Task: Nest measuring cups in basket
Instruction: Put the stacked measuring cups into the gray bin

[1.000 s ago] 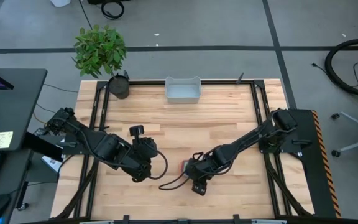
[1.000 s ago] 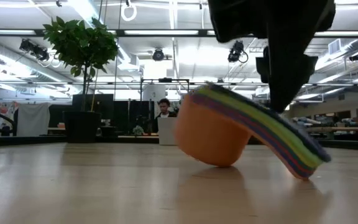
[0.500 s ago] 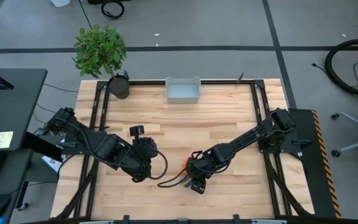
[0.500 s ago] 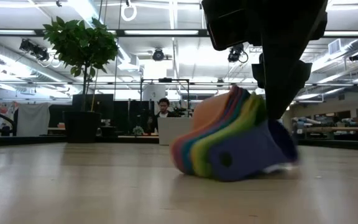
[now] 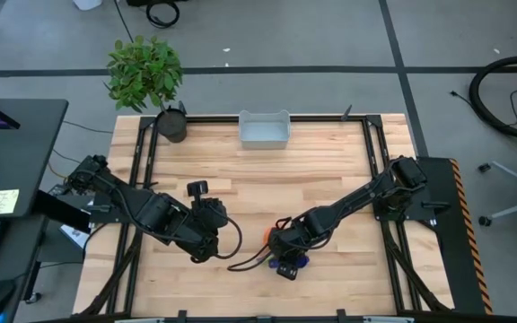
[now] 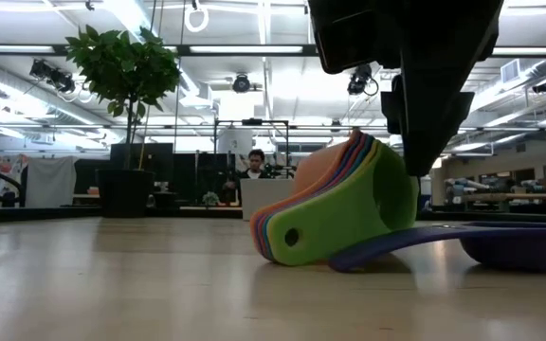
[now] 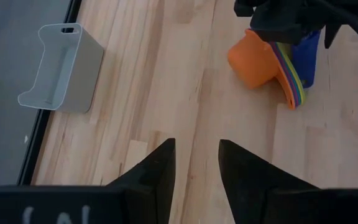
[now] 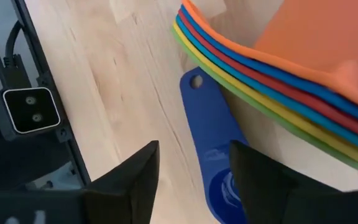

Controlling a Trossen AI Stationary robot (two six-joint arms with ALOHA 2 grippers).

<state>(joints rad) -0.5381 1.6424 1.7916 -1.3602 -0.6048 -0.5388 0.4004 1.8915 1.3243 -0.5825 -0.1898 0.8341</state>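
Observation:
A nested stack of measuring cups (image 6: pixel 335 213) lies on its side on the table, orange outermost and green at the inside (image 7: pixel 257 59). A dark blue cup (image 6: pixel 510 244) lies apart beside it, bowl on the table, its flat handle (image 8: pixel 207 127) reaching under the stack (image 8: pixel 272 68). My right gripper (image 8: pixel 194 149) is open above this cup, one finger on either side of the handle. My left gripper (image 7: pixel 196 146) is open over bare wood, to the left of the cups. The pale basket (image 5: pixel 264 130) stands at the table's far edge.
A dark plant pot (image 5: pixel 172 124) with a leafy plant stands at the far left corner, left of the basket (image 7: pixel 61 68). Black cable loops on the table between the two grippers (image 5: pixel 240 260). Bare wood lies between the cups and the basket.
The stack, which stood tilted on its orange bowl with handles pointing down to one side, has turned about and tipped onto its side. The dark blue cup has come out of the stack and lies on the table beside it. The right arm has stayed over the cups.

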